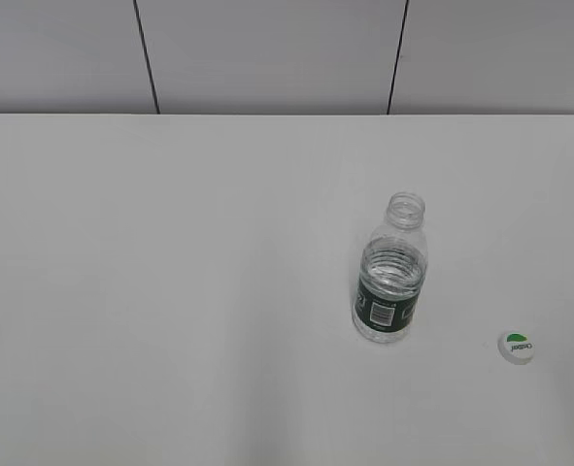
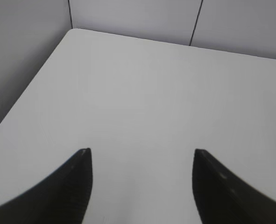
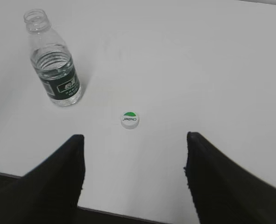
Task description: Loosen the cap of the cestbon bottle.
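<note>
Currently right gripper [image 3: 134, 158] hangs above the near edge of the desk [image 3: 208, 70], jaws spread wide apart, nothing between them. Both dark fingers [image 3: 58, 182] frame the lower part of the right wrist view. Just beyond the gap, cap [image 3: 130, 120] lies flat on the desk, top face up, green half-circle and small lettering visible; it touches neither finger. Further out and to the left in that view, cestbon bottle [image 3: 53, 60] stands upright, neck open with no cap on it, dark green label band around the lower body, clear ribbed wall above

Left gripper [image 2: 142, 186] likewise spread apart, empty, over bare desk surface near the far corner; grey wall panels [image 2: 128, 18] behind

Exterior view: neither arm in frame. Cestbon bottle [image 1: 391, 272] upright, right of centre, mouth uncovered, barcode side of the label facing the camera. Cap [image 1: 518, 347] sits on the desk well apart from the bottle, to its right and nearer the camera, close to the right edge of frame. Water level cannot be judged from these views
</note>
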